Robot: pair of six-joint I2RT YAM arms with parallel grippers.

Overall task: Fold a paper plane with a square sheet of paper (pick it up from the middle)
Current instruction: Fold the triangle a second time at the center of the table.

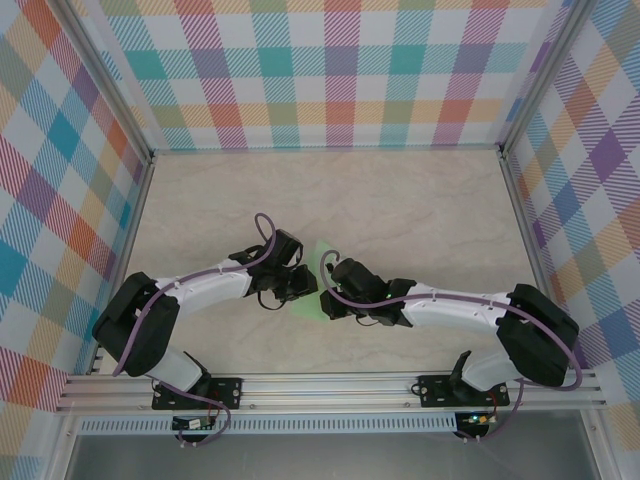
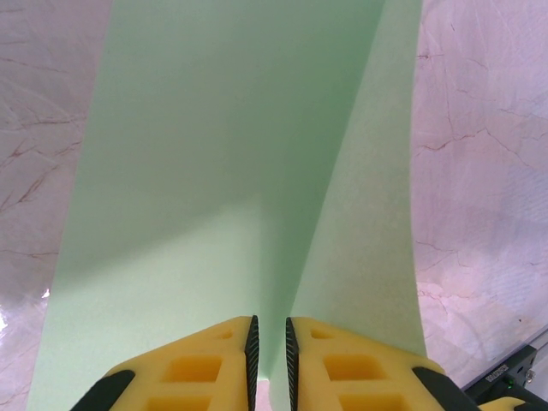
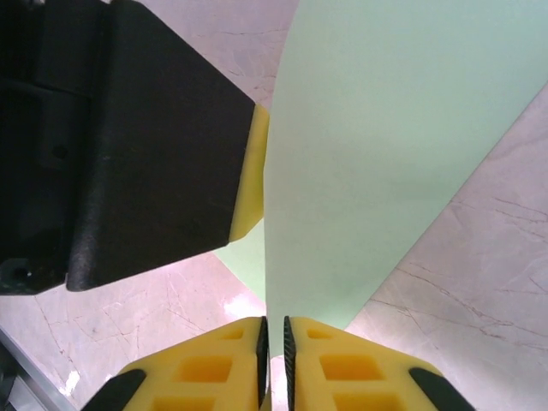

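Top external: left pincer (image 1: 304, 285), right pincer (image 1: 328, 292) grip paper (image 1: 320, 252) edges; wide table (image 1: 400, 200) beyond.

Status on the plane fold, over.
Left claw shut on the paper sheet. Right claw shut on it too. Sheet creased, not yet a plane. Claws close together, mind contact.

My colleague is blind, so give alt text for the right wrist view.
The right gripper pinches the edge of a green paper sheet; the left gripper, black and yellow, touches it above a marble table.
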